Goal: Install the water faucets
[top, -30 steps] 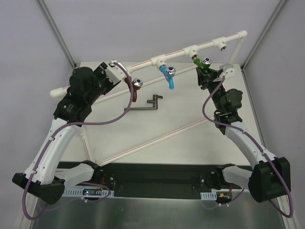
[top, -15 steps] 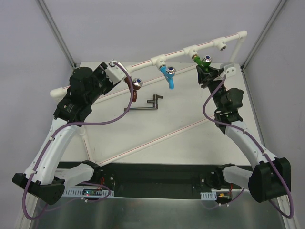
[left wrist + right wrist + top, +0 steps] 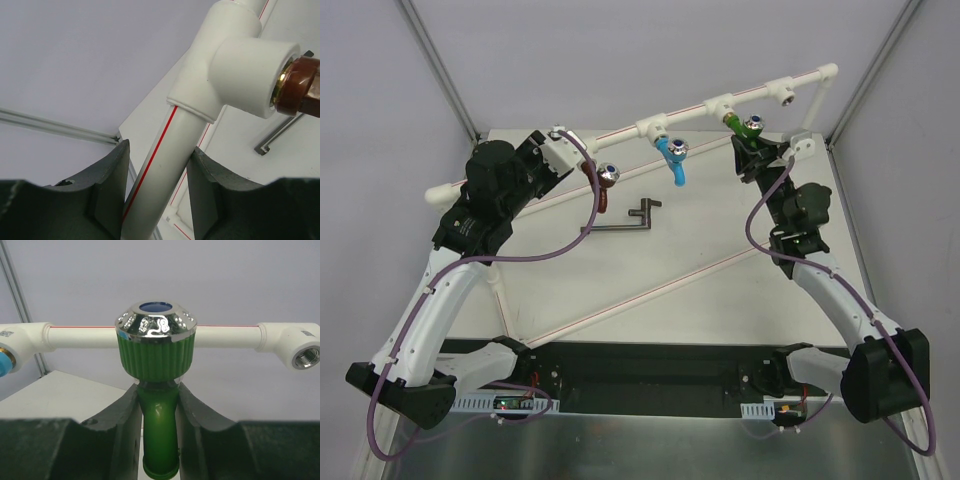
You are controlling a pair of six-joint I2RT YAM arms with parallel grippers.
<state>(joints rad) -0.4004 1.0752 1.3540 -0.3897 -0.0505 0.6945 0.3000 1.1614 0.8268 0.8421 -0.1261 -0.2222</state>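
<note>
A white pipe frame (image 3: 620, 131) with tee fittings stands across the back of the table. The reddish-brown faucet (image 3: 603, 183) hangs from the left tee, the blue faucet (image 3: 673, 155) from the middle tee, the green faucet (image 3: 747, 134) at the next tee. My left gripper (image 3: 558, 148) is shut on the white pipe (image 3: 160, 170) just below the left tee (image 3: 235, 65), where the brown faucet's base (image 3: 300, 86) is screwed in. My right gripper (image 3: 757, 155) is shut on the green faucet's spout (image 3: 160, 435), below its ribbed green knob and silver cap (image 3: 156, 320).
A dark metal L-shaped tool (image 3: 625, 221) lies on the table in front of the frame. An open tee fitting (image 3: 305, 357) sits near the pipe's right end. Frame pipes with red stripes lie diagonally on the table (image 3: 650, 290). Enclosure posts stand at the back corners.
The right gripper with the green faucet has shifted slightly upwards. The left arm has not moved.
</note>
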